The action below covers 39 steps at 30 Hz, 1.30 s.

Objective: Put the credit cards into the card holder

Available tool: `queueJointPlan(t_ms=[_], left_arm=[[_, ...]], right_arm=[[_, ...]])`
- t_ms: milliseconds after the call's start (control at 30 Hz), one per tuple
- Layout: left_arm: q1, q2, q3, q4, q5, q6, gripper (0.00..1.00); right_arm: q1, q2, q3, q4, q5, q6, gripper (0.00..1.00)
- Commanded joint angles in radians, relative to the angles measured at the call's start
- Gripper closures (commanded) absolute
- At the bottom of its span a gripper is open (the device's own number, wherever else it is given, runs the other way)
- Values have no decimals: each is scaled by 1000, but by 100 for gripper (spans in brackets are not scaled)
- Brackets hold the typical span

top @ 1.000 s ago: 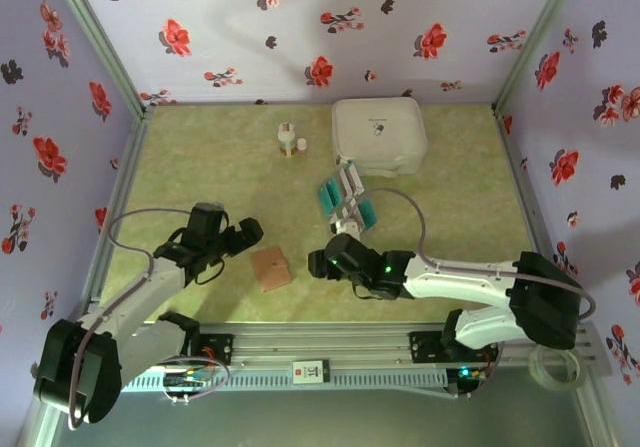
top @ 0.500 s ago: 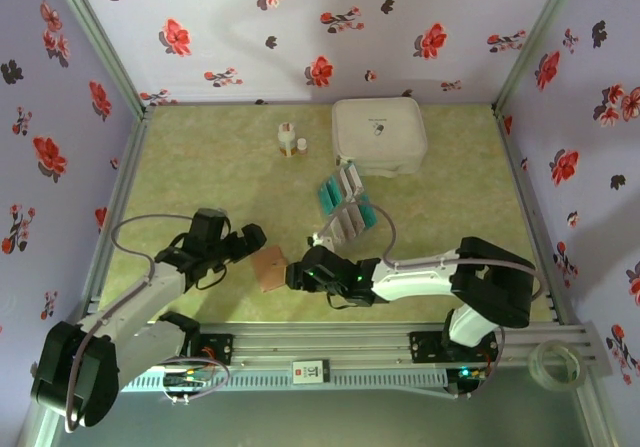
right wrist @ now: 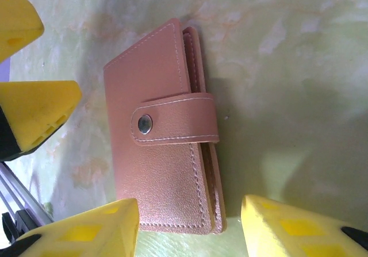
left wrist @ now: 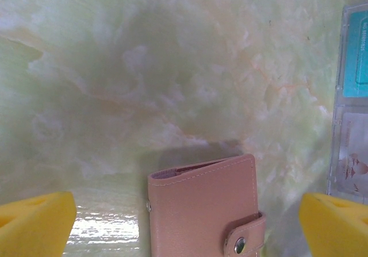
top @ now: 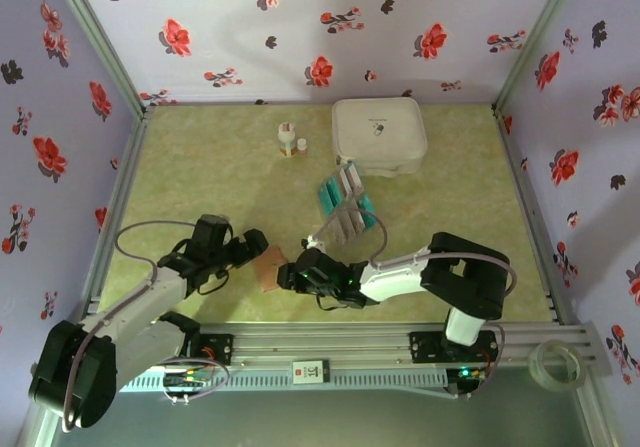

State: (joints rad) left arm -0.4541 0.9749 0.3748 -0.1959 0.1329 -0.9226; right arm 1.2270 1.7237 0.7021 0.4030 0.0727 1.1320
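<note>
1. Since the card holder [top: 270, 267] lies snapped shut near the front of the table [top: 200, 167], I'd call this the get-it-open step.
2. Right gripper [right wrist: 190, 211] straddles its end, jaws partway apart, and doesn't look clamped on it.
3. Left gripper [left wrist: 184, 228] hangs just beside it, jaws wide, holding nothing.
4. Credit cards [top: 345, 207] sit further back, none loaded.
5. Next, I reckon: pin the holder and pop the snap strap [right wrist: 175, 119].

Pinkish-tan card holder [right wrist: 155, 171], teal credit cards [top: 330, 195]
</note>
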Motion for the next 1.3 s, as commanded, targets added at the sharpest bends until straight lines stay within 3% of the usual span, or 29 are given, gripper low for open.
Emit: queueJointPlan(t_ms=[0, 467, 833, 1067, 1267], left_arm=[[-12, -7, -16, 32, 5, -26, 0], [-45, 40, -37, 100, -4, -53, 0], [-95, 66, -50, 149, -44, -80, 0], [-98, 75, -14, 119, -54, -49, 0], [-72, 82, 82, 11, -89, 36, 0]], right_arm=[[5, 31, -12, 81, -16, 42, 52], [-11, 110, -18, 218, -50, 99, 70], [-25, 198, -10, 384, -96, 153, 100], [-53, 147, -33, 381, -111, 128, 100], [-99, 25, -38, 266, -140, 54, 100]])
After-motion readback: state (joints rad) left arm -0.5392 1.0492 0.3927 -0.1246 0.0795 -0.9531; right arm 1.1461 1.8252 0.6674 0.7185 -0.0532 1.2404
